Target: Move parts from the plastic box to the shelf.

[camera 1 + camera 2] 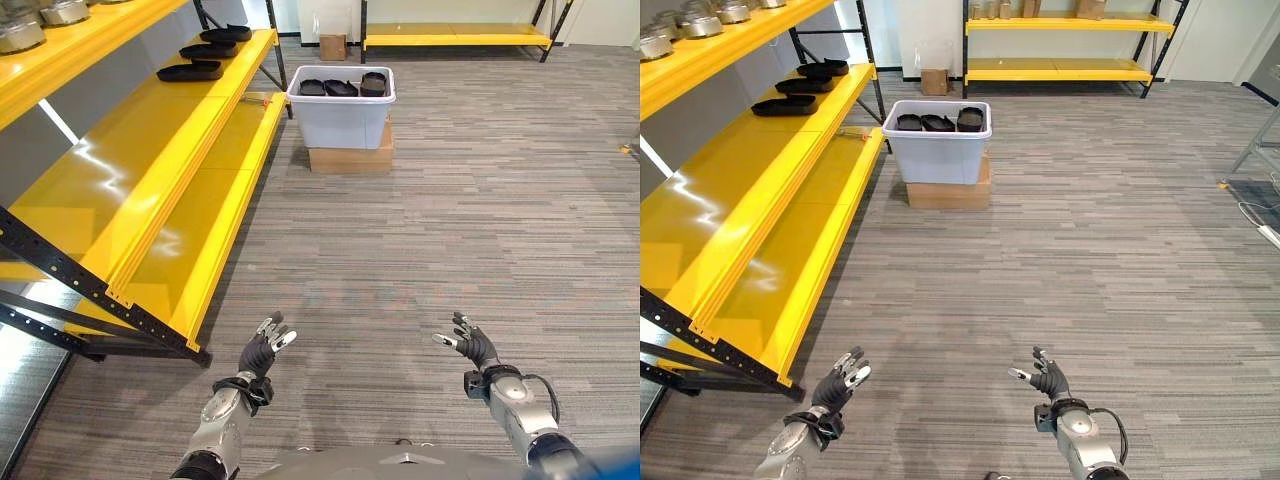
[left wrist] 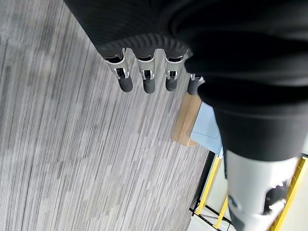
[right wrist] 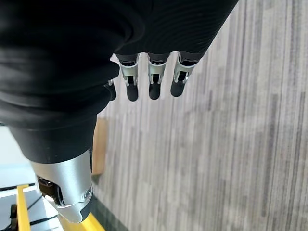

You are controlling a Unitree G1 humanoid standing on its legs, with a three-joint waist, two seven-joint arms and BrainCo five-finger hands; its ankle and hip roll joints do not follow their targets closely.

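Your yellow shelf runs along from 9 to 11 o'clock, with black parts lying on its far end. At 12 o'clock the plastic box sits on a cardboard box, dark parts inside it. Both hands hang over grey floor, well apart from the box: your left hand at 7 o'clock, your right hand at 5, fingers relaxed, empty.

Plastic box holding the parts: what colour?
Pale grey-white plastic box, clearest in the right eye view.
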